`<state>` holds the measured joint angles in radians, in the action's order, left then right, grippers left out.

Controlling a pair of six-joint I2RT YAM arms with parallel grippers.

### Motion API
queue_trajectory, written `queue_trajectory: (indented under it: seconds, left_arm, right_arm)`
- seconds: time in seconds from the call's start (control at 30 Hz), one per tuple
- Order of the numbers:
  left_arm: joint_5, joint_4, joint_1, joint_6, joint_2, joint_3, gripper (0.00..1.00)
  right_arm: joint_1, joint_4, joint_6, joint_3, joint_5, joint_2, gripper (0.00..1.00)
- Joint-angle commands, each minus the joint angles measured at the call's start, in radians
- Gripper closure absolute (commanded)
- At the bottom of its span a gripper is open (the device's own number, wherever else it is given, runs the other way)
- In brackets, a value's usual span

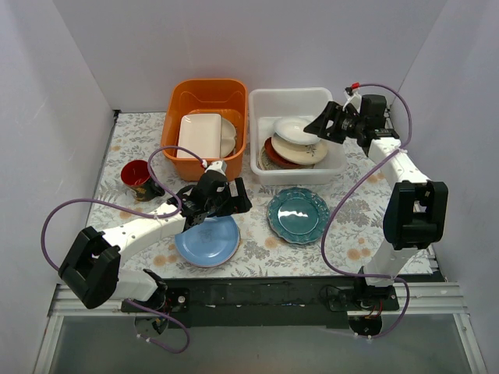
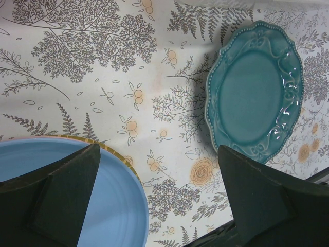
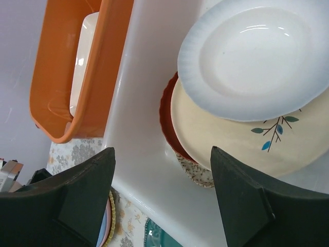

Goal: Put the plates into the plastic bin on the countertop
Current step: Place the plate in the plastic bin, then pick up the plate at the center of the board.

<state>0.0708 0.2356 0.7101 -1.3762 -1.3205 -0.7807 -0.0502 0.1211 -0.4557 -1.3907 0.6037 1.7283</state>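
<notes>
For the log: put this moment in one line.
left gripper: open over light blue plate rim | right gripper: open above plastic bin, plates stacked inside | teal plate: on countertop

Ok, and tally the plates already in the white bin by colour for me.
White plate: 1
Cream plate with leaf sprig: 1
Red-brown plate: 1
Speckled plate, only its rim showing: 1
Total: 4 visible in the plastic bin; any others underneath are hidden.
</notes>
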Motion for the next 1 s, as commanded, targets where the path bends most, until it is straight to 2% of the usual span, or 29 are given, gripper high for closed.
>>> queue_trajectory:
  seconds: [0.0,0.53,0.97]
  left_arm:
    - [0.012,0.007,0.003,0.008,0.012,-0.014,0.02]
    - [0.007,-0.001,0.003,0.000,0.014,-0.011,0.02]
    - [-0.016,-0.024,0.005,-0.006,0.004,-0.009,0.02]
  right_arm:
    - [0.001,-0.037,0.011,0.033,0.030,-0.035,0.18]
    - [-0.010,-0.012,0.034,0.070,0.060,-0.067,0.19]
    - [-0.037,0.028,0.078,0.196,0.068,-0.187,0.19]
